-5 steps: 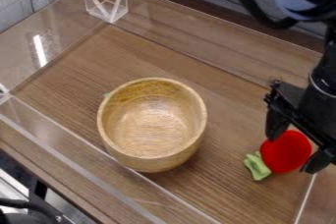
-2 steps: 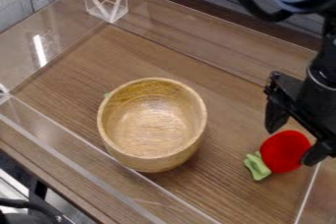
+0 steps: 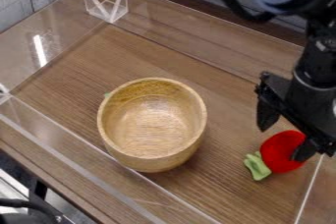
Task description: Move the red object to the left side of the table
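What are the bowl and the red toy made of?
The bowl looks like smooth, pale wood, from its warm tan color, though it could be something else made to look woody. The red toy is probably soft fabric, going by its matte, fuzzy look, but I can't be sure.

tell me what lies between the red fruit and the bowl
Only the fruit's green stem and bare table, seen in the camera view.

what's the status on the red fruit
Hand open at red toy fruit. Fruit on tabletop, not moved left yet. Wooden bowl may obstruct.
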